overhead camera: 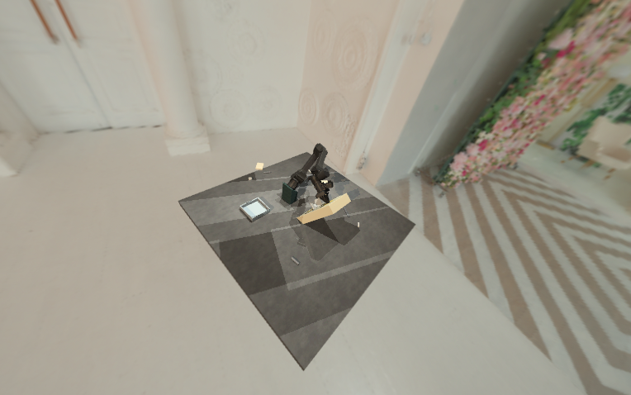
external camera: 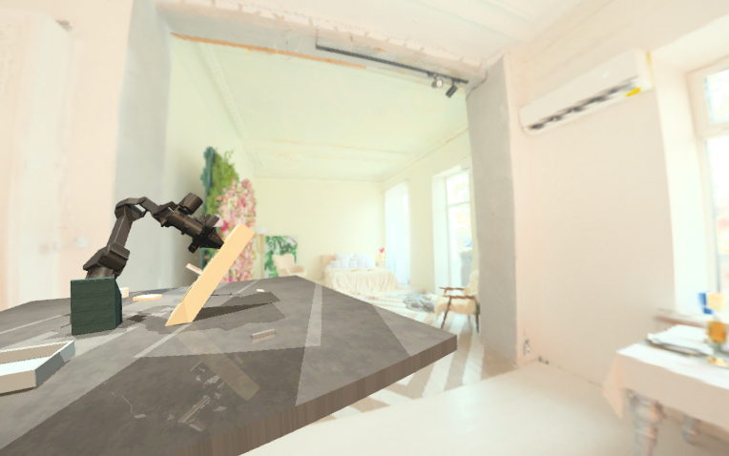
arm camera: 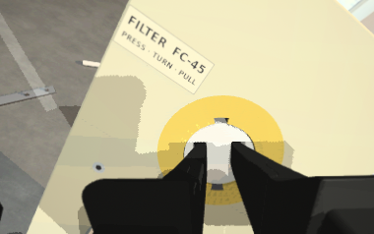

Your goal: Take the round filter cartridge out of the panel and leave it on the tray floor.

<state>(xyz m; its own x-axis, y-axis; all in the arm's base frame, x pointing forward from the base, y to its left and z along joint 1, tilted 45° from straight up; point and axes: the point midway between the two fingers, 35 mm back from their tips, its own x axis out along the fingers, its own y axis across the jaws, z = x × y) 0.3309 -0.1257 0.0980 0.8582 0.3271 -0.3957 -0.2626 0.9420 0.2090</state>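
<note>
From the top, the tray (overhead camera: 254, 209) sat left of the panel (overhead camera: 325, 209) (external camera: 212, 274) (arm camera: 276, 59). Exterior just gave me the panel's tilt, cartridge hidden. Only wrist showed the gripper (overhead camera: 327, 201) (external camera: 222, 245) (arm camera: 217, 146) pinching the white cartridge (arm camera: 218, 159), inside the panel's yellow ring (arm camera: 172, 130).

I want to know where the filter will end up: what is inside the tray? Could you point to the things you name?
Nothing can be seen standing in the tray (overhead camera: 265, 212) (external camera: 52, 361); the top view shows its pale floor. From the exterior, the near wall covers most of that floor, and the picture's edge cuts the tray off.
</note>
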